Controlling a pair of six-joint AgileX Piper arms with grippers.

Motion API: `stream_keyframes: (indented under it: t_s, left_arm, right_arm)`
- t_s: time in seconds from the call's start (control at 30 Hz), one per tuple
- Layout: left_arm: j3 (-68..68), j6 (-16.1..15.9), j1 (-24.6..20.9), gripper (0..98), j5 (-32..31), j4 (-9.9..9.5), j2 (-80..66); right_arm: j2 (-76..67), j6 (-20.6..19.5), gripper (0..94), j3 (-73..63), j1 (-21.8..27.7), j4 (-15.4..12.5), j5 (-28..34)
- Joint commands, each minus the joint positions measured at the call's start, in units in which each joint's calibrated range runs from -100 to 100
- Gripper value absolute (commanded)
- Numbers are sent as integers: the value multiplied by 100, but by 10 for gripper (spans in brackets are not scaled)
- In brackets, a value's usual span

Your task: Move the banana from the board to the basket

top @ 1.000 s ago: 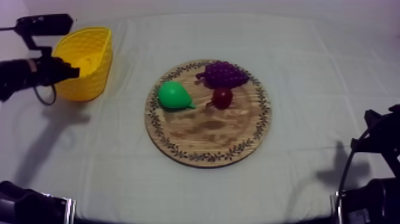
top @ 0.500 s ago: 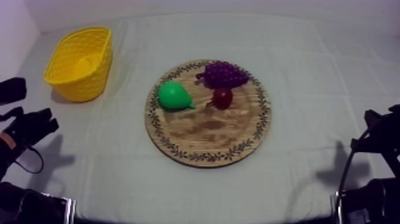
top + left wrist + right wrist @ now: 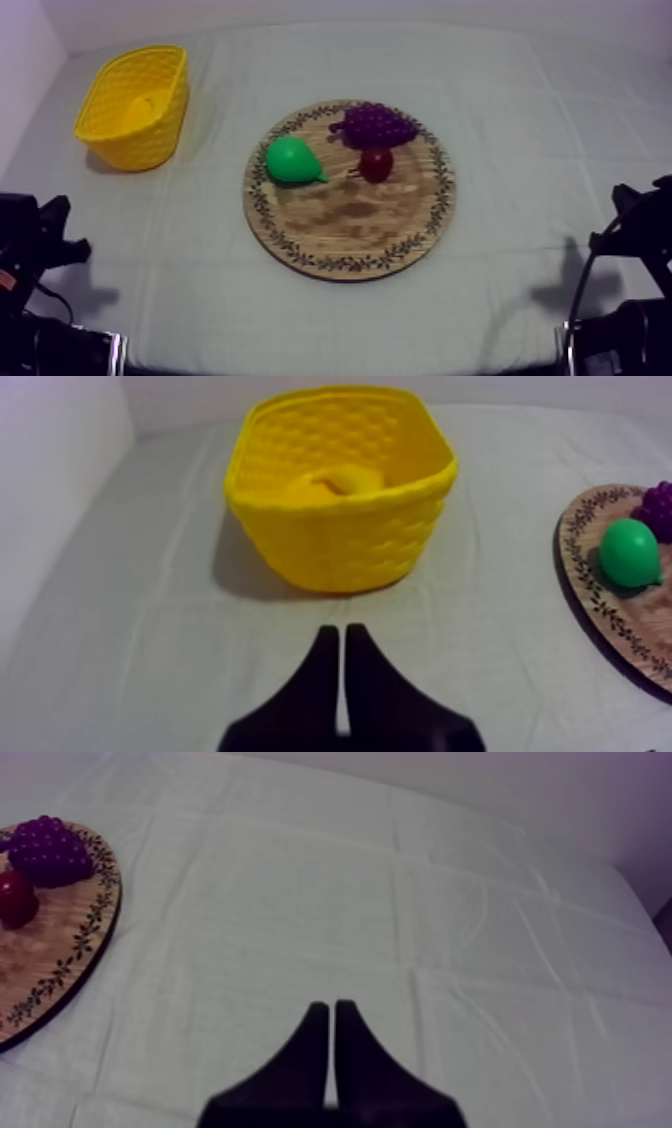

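Banana (image 3: pixel 335 484) in the basket (image 3: pixel 340 551), at the far left of the desk (image 3: pixel 500 120): the job looks done. The left pincer (image 3: pixel 335 634) hangs clenched on nothing, facing the basket across bare cloth. The right pincer (image 3: pixel 327 1010), likewise clenched and empty, points past the board (image 3: pixel 350 225). Parking the left arm calls for a path clear of the basket wall. A pear (image 3: pixel 292 160), grapes (image 3: pixel 375 125) and a small red fruit (image 3: pixel 375 164) sit on the board, well apart from both arms, and nothing blocks the way.
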Motion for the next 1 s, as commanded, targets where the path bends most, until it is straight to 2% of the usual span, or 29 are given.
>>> stream_keyframes:
  t_s: [0.0,0.17,0.23,0.37,0.47,0.97]
  left_arm:
    - [7,-152,21,1,27,12,-232]
    - [18,-77,82,1,48,26,-309]
    - [19,233,88,1,45,25,-318]
    - [19,1082,93,1,44,21,-323]
    - [20,1406,94,1,44,20,-325]
    - [20,1261,95,1,43,20,-325]
  right_arm:
    - [-2,0,3,2,1,1,0]
    - [-2,-1,3,2,1,1,0]
    - [-2,0,3,2,1,1,0]
    - [-2,2,3,2,1,1,0]
    - [-2,2,3,2,1,1,0]
    - [-2,2,3,2,1,1,0]
